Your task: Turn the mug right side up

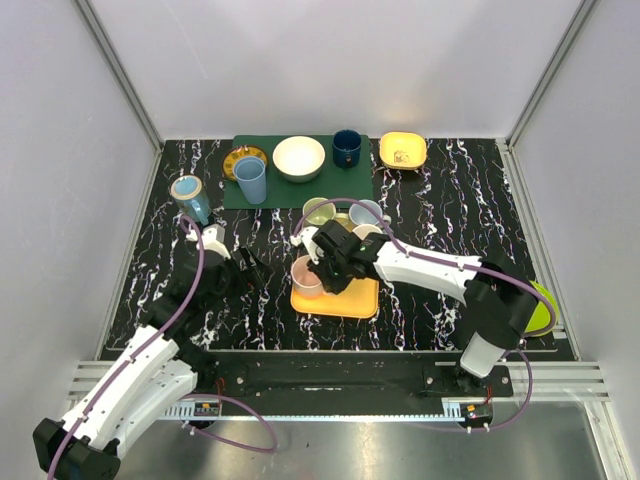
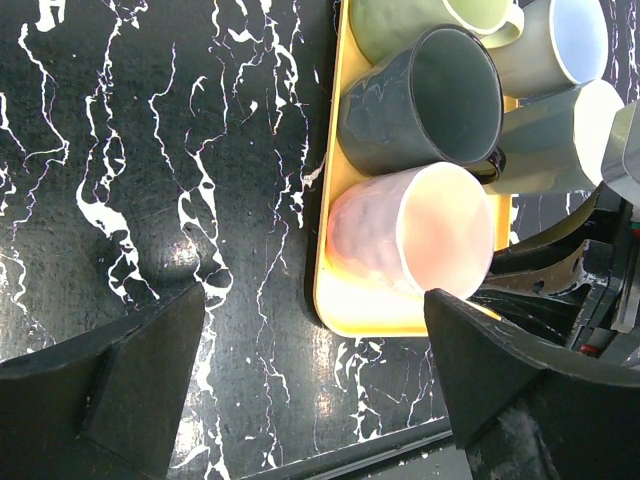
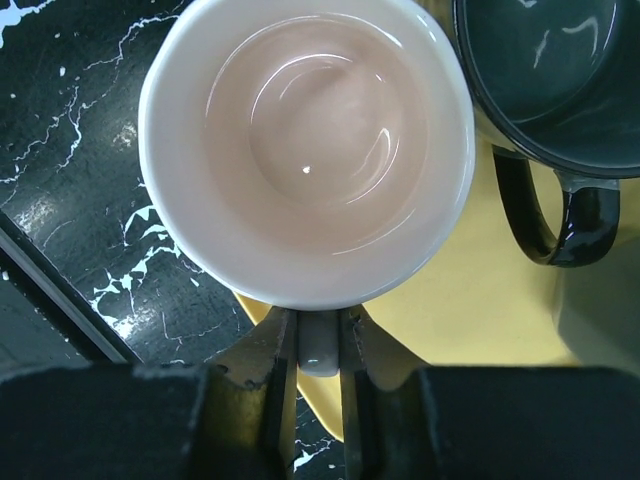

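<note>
The pink mug (image 1: 306, 274) is mouth up at the left end of the yellow tray (image 1: 352, 301). From above, the right wrist view looks straight into the mug (image 3: 305, 150), its inside empty. My right gripper (image 3: 320, 340) is shut on the mug's handle (image 3: 321, 350), one finger on each side of it; in the top view the gripper (image 1: 322, 268) is just right of the mug. My left gripper (image 2: 312, 330) is open and holds nothing. It hangs over the black table, left of the tray (image 2: 370, 305) and the mug (image 2: 415, 232), touching neither.
On the tray behind the pink mug stand a dark grey mug (image 3: 545, 80), a green mug (image 1: 318, 211) and a pale blue-lined mug (image 1: 366, 212). The green mat (image 1: 300, 190) at the back holds a white bowl, a blue cup and a navy mug. A blue tumbler (image 1: 190, 198) stands far left.
</note>
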`<state>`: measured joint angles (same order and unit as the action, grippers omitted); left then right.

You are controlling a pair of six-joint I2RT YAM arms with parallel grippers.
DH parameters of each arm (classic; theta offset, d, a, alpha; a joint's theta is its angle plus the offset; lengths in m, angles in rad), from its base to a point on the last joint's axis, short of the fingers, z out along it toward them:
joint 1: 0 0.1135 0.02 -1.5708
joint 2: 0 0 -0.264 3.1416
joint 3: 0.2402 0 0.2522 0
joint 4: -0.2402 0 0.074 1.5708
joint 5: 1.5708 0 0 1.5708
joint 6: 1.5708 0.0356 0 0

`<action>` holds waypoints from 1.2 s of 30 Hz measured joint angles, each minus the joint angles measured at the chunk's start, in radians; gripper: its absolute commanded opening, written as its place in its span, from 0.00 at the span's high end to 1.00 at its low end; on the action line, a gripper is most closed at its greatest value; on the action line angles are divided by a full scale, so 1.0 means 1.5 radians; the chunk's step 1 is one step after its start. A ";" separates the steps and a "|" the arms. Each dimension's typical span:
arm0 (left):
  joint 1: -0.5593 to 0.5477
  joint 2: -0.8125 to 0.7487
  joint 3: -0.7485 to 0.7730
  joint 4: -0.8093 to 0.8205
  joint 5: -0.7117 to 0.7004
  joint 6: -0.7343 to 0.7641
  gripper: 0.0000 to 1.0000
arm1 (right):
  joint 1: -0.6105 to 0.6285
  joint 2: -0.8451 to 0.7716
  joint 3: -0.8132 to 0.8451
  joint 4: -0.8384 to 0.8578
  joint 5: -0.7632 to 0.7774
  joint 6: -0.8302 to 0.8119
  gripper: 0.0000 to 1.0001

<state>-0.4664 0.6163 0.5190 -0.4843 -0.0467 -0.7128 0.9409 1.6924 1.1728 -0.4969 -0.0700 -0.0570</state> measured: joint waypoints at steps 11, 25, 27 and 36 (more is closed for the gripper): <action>-0.001 -0.027 0.000 0.000 -0.007 -0.002 0.10 | 0.020 -0.053 -0.024 -0.018 0.041 0.048 1.00; -0.001 -0.138 0.039 -0.010 -0.062 -0.014 0.02 | 0.030 -0.259 0.010 -0.057 0.053 0.150 1.00; -0.001 -0.176 0.040 0.003 -0.058 -0.020 0.02 | 0.024 -0.289 0.013 -0.050 0.048 0.174 1.00; -0.001 -0.254 -0.049 0.316 0.119 -0.131 0.01 | -0.156 -0.465 -0.069 0.201 -0.119 0.402 1.00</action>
<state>-0.4671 0.2348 0.4450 -0.0097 0.1310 -0.9096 0.7074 0.9947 1.0691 -0.1959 -0.2481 0.5453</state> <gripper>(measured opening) 0.983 0.225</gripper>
